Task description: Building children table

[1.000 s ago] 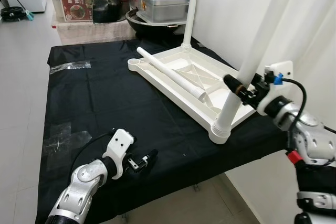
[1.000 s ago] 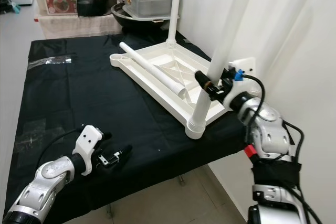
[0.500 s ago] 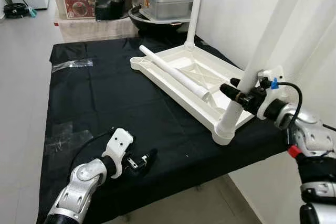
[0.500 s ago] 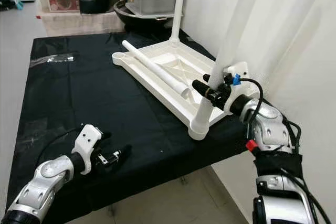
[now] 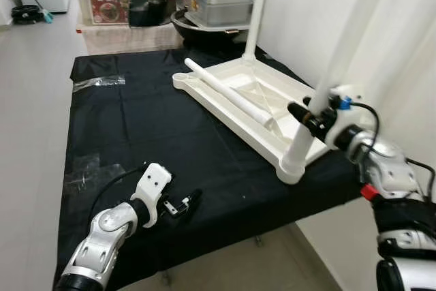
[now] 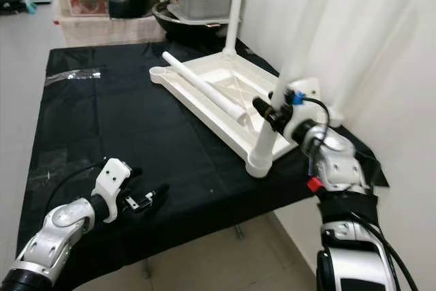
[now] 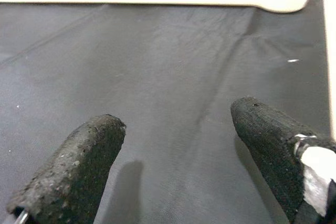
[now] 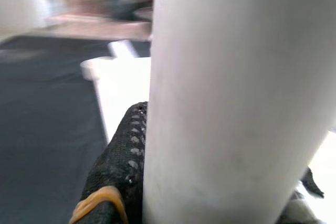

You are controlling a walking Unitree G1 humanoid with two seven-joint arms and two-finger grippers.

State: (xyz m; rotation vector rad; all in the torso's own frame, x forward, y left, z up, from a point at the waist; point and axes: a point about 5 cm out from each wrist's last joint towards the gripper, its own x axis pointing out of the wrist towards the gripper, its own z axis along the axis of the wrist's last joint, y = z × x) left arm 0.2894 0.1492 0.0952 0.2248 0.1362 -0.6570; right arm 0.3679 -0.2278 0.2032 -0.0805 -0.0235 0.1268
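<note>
The right hand (image 5: 308, 110) stays clamped on the upright white leg (image 5: 332, 73), standing in the near corner socket of the upturned white tabletop (image 5: 249, 103) on the black-clothed table (image 5: 136, 127). Its wrist has drawn nearer the leg. The left hand (image 5: 193, 201) rests open, empty, unmoved.

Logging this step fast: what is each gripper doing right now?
Left gripper: open, holding nothing, low over the black cloth.
Right gripper: shut on the near upright table leg.
</note>
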